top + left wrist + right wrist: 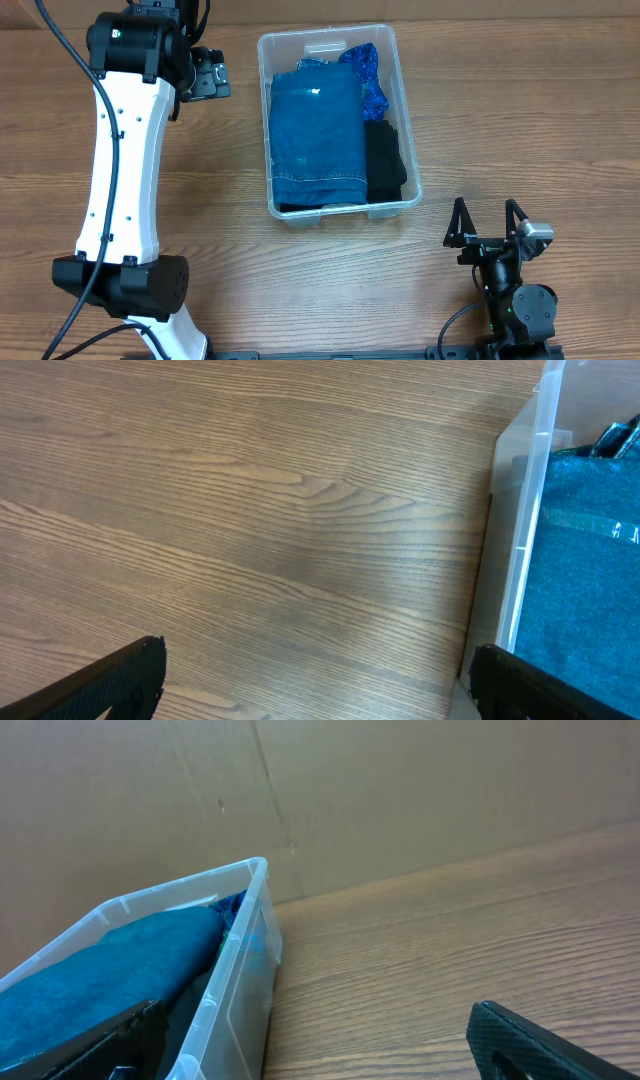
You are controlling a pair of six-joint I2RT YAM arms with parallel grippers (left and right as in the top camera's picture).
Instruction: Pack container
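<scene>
Wooden bench (520,110), seen from overhead: at left, the left claw (216,75) hangs empty, its fingers spread wide, just beside the upper left corner of the clear container (345,212). The container sits at centre, holding a folded blue denim garment (318,130), a black garment (385,160) along its right side and a blue patterned cloth (368,75) in its upper right corner. At lower right, the right claw (487,222) stands wide and empty, well apart from the container.

Container (245,970) left, blue garment (110,960) inside; hand (320,1055) seemingly empty.
</scene>
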